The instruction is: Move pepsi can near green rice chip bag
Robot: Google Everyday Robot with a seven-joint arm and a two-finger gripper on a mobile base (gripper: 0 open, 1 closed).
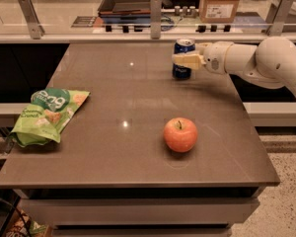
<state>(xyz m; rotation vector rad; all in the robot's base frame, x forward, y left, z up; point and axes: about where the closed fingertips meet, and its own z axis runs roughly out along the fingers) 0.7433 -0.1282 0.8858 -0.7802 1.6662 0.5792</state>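
Tool closes around upright pepsi can, far right; green rice chip bag lies well apart, left.

Warm overhead light, table glints, shadow beneath end effector closing around pepsi can

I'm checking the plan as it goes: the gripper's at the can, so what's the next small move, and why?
Probably lift the can slightly and start it left toward the bag. The gripper is at the can, far right on the table, while the bag lies at the left edge. The apple sits nearer the front, seemingly off that path.
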